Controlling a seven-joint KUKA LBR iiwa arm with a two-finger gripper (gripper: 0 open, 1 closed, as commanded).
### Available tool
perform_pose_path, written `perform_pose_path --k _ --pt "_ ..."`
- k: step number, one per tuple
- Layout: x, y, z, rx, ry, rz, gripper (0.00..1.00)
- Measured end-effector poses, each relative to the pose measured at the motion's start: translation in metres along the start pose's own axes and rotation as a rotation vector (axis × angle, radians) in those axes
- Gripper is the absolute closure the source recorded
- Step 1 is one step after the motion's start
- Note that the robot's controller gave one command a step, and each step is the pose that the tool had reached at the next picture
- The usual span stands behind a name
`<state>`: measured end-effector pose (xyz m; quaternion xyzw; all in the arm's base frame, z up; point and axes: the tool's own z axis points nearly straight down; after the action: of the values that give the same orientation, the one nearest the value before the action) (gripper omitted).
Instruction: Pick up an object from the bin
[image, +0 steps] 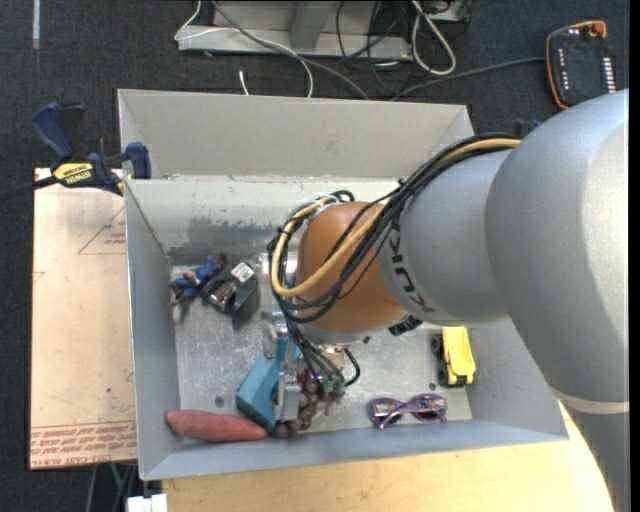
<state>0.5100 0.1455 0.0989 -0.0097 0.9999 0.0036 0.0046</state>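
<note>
My gripper hangs low over the bin's front, left of the middle, under the orange dome on the wrist. A teal block-shaped thing lies right against its left side. A small dark maroon thing sits at its right side. A reddish, long, rounded thing like a sweet potato lies along the front wall, just left of and below the gripper. Whether any of them is held I cannot make out.
Purple sunglasses lie at the front right. A yellow toy vehicle stands by the right wall. A small heap of black and blue things fills the far left corner. The big arm covers the bin's middle and right.
</note>
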Motion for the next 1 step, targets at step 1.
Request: perform_pose_path --k 1 --pt "0.0047 -0.0229 -0.0068 0.000 -0.006 0.032 0.00"
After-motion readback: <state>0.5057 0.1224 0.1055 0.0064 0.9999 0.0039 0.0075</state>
